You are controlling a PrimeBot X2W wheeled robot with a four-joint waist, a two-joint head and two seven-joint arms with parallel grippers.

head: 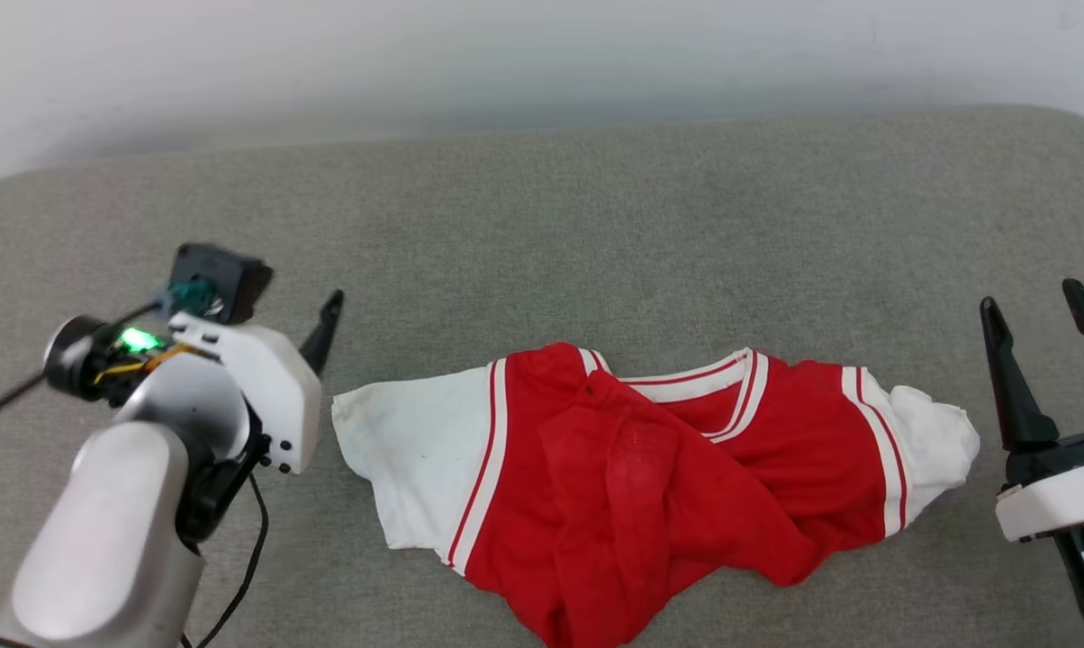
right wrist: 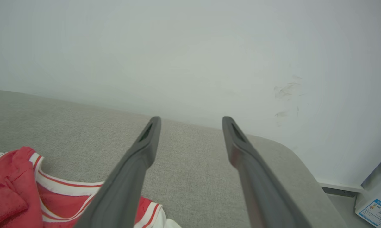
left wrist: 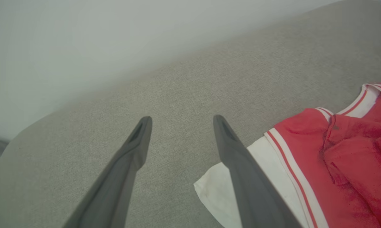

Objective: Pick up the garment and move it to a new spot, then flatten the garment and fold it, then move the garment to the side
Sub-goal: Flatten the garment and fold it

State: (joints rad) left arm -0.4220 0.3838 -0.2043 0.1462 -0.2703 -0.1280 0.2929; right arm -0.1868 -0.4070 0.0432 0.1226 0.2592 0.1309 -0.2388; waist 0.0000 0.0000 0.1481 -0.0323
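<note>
- Two claws, both spread wide, grasping nothing: left gripper point(left wrist: 181, 119) just beside one white sleeve, right gripper point(head: 1031, 301) near the other sleeve.
- Between them, the garment point(head: 650, 468), lying crumpled on the grey cushion point(head: 542, 225).

Left gripper point(left wrist: 181, 117) and right gripper point(head: 1030, 297), fingers point(right wrist: 140, 158) wide apart.

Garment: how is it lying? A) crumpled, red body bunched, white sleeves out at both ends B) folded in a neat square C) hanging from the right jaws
A: the garment lies rumpled on the grey cushion, red folds piled over its middle.
</note>
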